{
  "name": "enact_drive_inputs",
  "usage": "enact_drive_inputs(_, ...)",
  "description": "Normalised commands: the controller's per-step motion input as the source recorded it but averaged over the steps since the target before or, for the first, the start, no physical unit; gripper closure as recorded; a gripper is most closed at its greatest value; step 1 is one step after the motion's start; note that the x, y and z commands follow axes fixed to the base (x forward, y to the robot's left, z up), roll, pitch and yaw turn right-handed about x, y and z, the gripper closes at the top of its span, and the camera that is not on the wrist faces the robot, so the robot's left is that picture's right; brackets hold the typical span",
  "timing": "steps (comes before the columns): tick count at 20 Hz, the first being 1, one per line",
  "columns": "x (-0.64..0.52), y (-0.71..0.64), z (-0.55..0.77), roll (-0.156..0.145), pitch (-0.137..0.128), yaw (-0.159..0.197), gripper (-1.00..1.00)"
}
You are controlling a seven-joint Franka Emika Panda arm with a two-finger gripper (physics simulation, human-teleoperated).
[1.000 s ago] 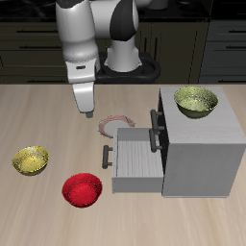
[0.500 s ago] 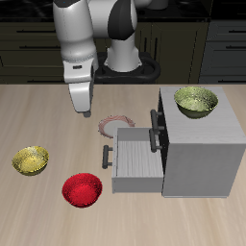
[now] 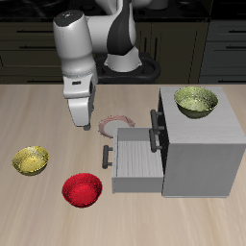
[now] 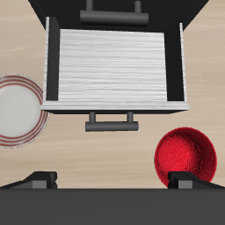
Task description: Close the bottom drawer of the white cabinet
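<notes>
— Where are we? Our gripper (image 3: 80, 117) hangs spread and empty above the table, fingers (image 4: 37, 179) wide apart.

— The bottom drawer (image 4: 115, 61) of the white cabinet (image 3: 199, 146) stands pulled out just ahead of us, handle (image 4: 112, 120) nearest.

— If we descend carelessly, we may snag that handle or nudge the red bowl (image 4: 185, 157) beside it.

Bowl (image 3: 196, 101) atop cabinet (image 3: 202, 154) — plate (image 3: 117, 125) seemingly behind drawer (image 3: 132, 159)

I count three bowls, one yellow (image 3: 196, 101) (image 3: 30, 160), one green and one red (image 3: 83, 189), one plate (image 3: 117, 125), one cabinet (image 3: 200, 146), and three drawers, one open (image 3: 134, 161).
</notes>
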Motion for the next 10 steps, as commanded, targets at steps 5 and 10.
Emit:
enact_drive_inputs(5,0.00,0.03,-0.25,0.007,0.025,-0.017,-1.00)
enact_drive_inputs(10,-0.02,0.01,-0.23,0.008,0.034,-0.024,-1.00)
